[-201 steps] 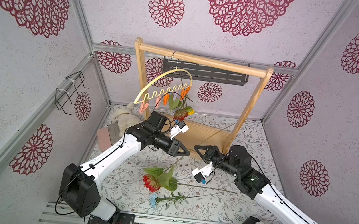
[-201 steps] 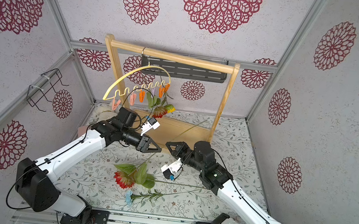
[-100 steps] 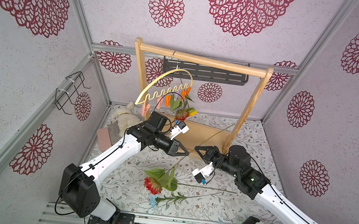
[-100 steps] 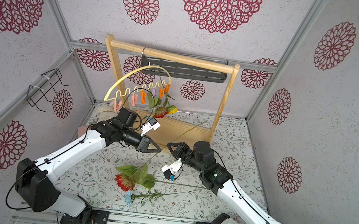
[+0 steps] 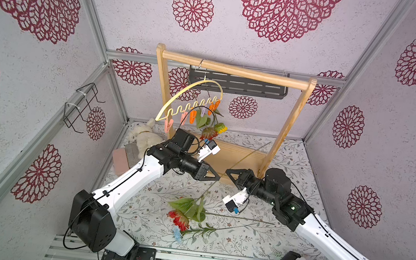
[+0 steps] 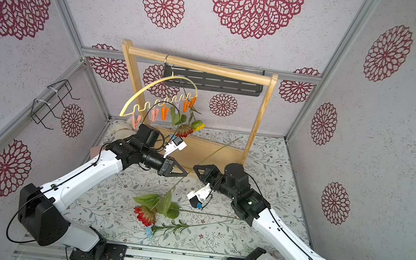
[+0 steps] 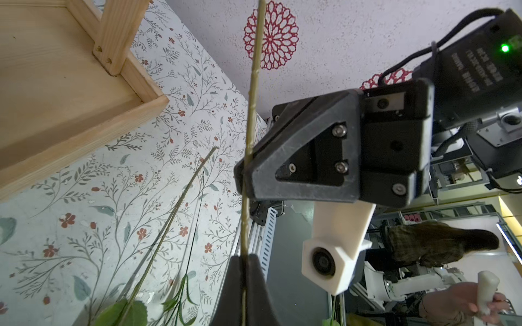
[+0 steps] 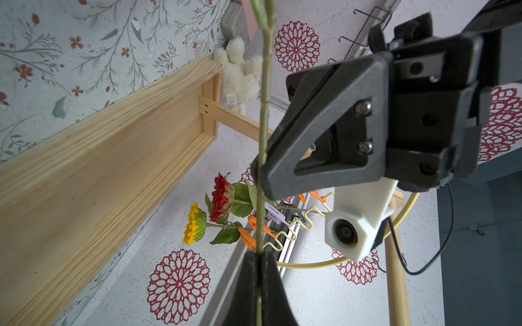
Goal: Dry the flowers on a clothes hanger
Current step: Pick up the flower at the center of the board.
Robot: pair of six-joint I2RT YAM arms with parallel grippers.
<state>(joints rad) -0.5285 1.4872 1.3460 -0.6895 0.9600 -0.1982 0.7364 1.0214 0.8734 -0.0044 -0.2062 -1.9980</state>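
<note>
Jaws, my left and my right, both clamp one long flower stem (image 8: 264, 113). Two flowers (image 5: 209, 133) hang clipped on the hanger (image 5: 191, 106) at twelve o'clock; the rest (image 5: 200, 229) lie near six o'clock, not yet hung.

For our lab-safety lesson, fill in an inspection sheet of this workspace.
Surface: floral mat, light blue flower lying on it.
Job's things: clothes hanger on wooden rack, yellow flower and red flower pegged on.
Clutter: plush toy, pink block by the wall.
Grippers: left gripper and right gripper both shut on one stem.
Cables: black cable looped at right wrist.
Surroundings: patterned walls, wire rack, black slotted shelf.
</note>
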